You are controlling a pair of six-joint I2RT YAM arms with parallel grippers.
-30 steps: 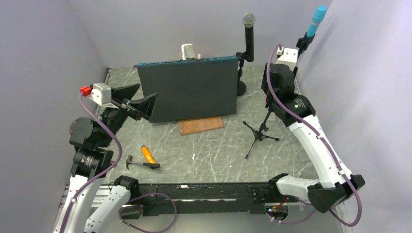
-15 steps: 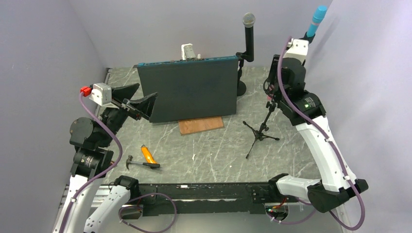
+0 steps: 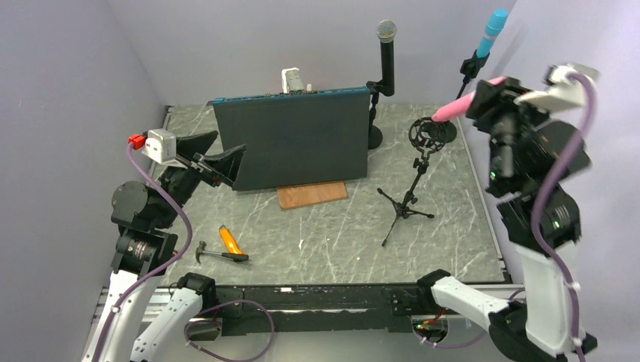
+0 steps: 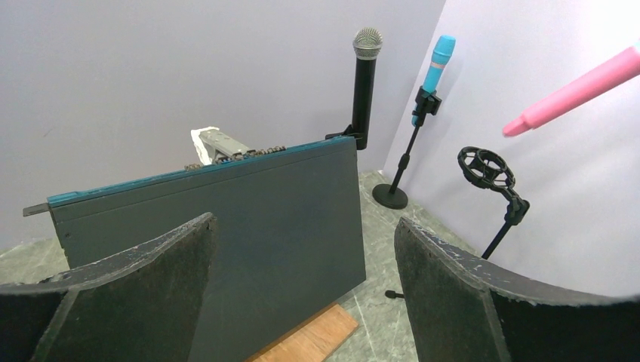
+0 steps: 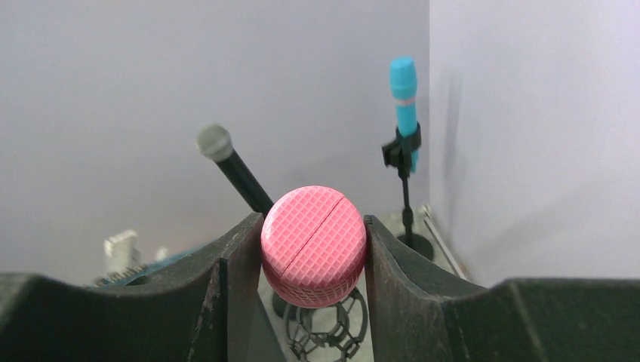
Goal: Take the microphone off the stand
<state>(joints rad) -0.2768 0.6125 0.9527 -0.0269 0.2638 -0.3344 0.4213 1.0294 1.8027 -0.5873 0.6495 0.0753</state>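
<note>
My right gripper (image 3: pixel 487 92) is shut on a pink microphone (image 3: pixel 459 102) and holds it in the air, above and to the right of the black tripod stand (image 3: pixel 407 200). The stand's round shock mount (image 3: pixel 426 133) holds nothing. In the right wrist view the pink grille head (image 5: pixel 314 246) is clamped between my fingers (image 5: pixel 240 264), with the mount (image 5: pixel 328 328) below it. In the left wrist view the pink microphone (image 4: pixel 577 91) hangs above the mount (image 4: pixel 485 167). My left gripper (image 3: pixel 219 157) is open and empty at the left, next to a dark panel (image 3: pixel 292 137).
A black microphone (image 3: pixel 387 54) and a blue microphone (image 3: pixel 489 35) stand in their own stands at the back. A wooden block (image 3: pixel 312 194) lies under the panel. A hammer (image 3: pixel 219 256) and an orange utility knife (image 3: pixel 231 240) lie at the front left.
My right arm has risen and swung right, lifting the pink microphone out of the shock mount. The left arm has barely moved.
</note>
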